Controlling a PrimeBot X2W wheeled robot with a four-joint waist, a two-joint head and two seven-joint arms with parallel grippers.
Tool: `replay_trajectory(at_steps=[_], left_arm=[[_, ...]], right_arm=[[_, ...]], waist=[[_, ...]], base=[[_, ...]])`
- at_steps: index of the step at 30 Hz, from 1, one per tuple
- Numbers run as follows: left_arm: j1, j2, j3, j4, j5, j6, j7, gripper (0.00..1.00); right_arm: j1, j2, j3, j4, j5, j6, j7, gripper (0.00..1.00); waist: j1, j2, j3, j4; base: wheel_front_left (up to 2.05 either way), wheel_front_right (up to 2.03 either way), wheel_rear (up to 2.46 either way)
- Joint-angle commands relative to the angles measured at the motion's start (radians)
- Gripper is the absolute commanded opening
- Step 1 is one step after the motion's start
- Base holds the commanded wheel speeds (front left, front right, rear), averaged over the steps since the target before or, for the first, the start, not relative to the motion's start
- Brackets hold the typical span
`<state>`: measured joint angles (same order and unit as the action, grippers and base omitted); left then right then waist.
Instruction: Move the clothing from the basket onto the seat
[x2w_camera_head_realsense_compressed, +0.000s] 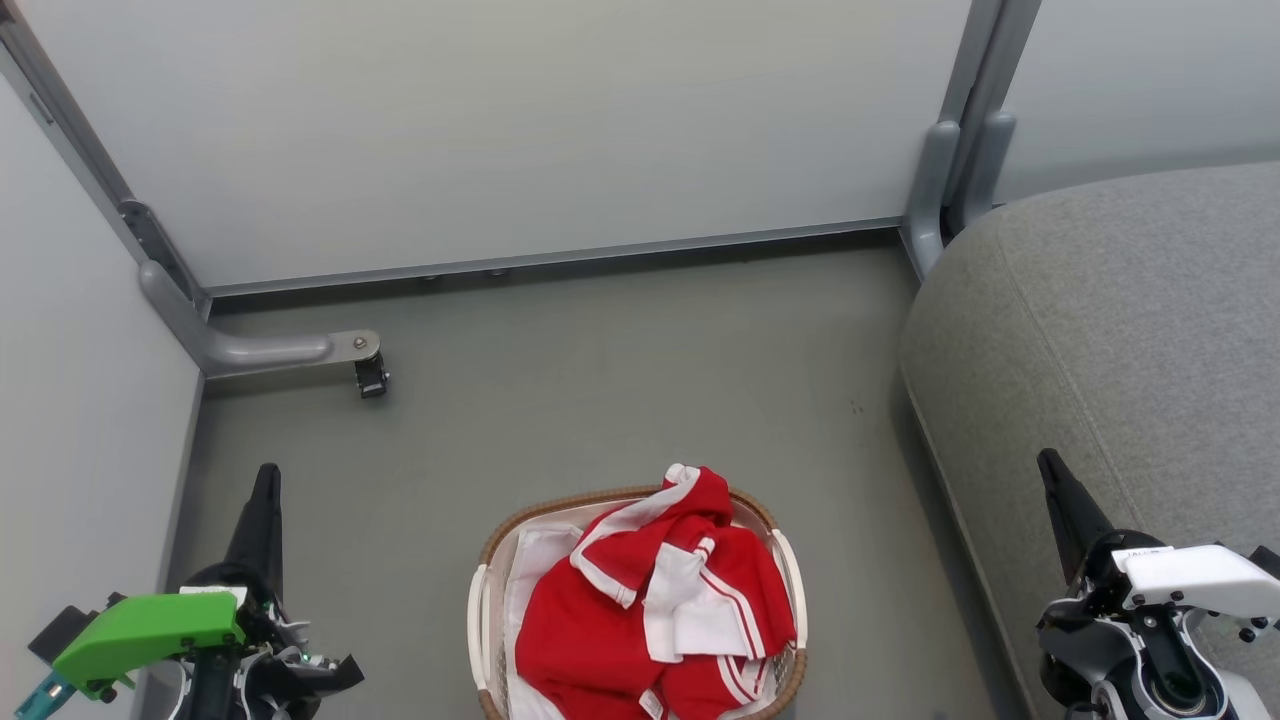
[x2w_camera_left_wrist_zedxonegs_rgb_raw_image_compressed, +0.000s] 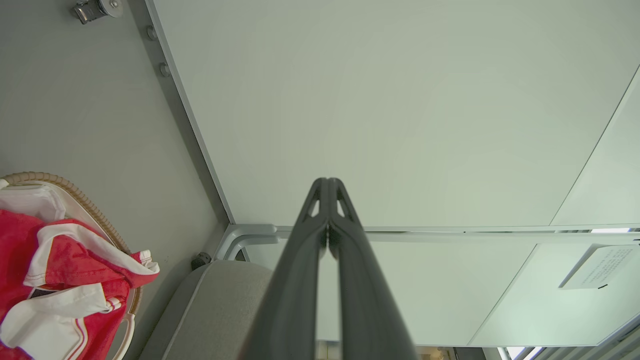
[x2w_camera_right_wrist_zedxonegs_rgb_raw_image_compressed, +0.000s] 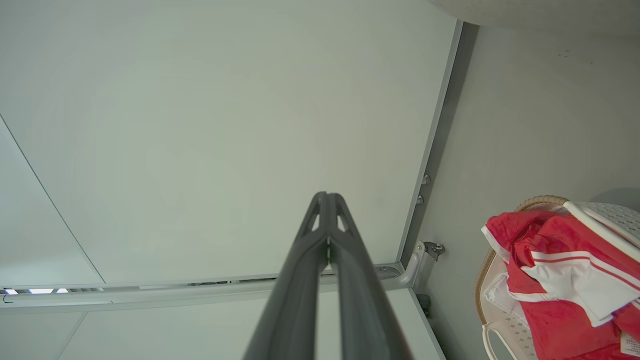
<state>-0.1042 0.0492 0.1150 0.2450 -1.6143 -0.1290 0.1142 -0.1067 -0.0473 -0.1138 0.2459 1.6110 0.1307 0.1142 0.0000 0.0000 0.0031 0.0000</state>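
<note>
The clothing (x2w_camera_head_realsense_compressed: 620, 620) lies heaped in the basket (x2w_camera_head_realsense_compressed: 500, 545) on the floor (x2w_camera_head_realsense_compressed: 600, 380), near the seat's (x2w_camera_head_realsense_compressed: 1120, 330) rounded edge. The left gripper (x2w_camera_head_realsense_compressed: 266, 490) and right gripper (x2w_camera_head_realsense_compressed: 1058, 490) flank the basket, both closed and empty, probably parked before the 1st grab.

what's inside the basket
Red clothing with white trim, heaped over a white cloth liner. Anything beneath the heap, and the floor of the basket, is covered.

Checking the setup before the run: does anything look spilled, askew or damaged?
Nothing serious. The basket stands upright on the floor beside the seat, with the clothing heaped inside. One red fold with white trim hangs over the far rim, but no garment lies on the floor.
</note>
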Motion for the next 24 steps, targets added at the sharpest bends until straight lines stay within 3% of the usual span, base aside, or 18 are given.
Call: replay_trajectory(at_steps=[1, 20, 21, 24], left_arm=[[-0.01, 0.002, 0.0, -0.001, 0.003, -0.005, 0.002, 0.0], [0.001, 0.0, -0.001, 0.001, 0.0, 0.0, -0.001, 0.0], [0.004, -0.002, -0.001, 0.011, 0.0, 0.0, -0.001, 1.0], [0.024, -0.006, -0.006, 0.032, 0.002, 0.001, -0.004, 1.0]], right_arm=[[-0.003, -0.006, -0.001, -0.003, 0.004, 0.0, 0.002, 0.0], [0.001, 0.0, 0.001, 0.002, 0.0, 0.0, -0.001, 0.0], [0.004, 0.003, 0.0, 0.01, 0.0, 0.0, 0.0, 1.0], [0.023, 0.01, 0.005, 0.033, -0.002, 0.0, -0.003, 1.0]], waist=[[0.0, 0.0, 0.0, 0.0], [0.0, 0.0, 0.0, 0.0], [0.0, 0.0, 0.0, 0.0], [0.0, 0.0, 0.0, 0.0]], base=[[0.0, 0.0, 0.0], [0.0, 0.0, 0.0], [0.0, 0.0, 0.0], [0.0, 0.0, 0.0]])
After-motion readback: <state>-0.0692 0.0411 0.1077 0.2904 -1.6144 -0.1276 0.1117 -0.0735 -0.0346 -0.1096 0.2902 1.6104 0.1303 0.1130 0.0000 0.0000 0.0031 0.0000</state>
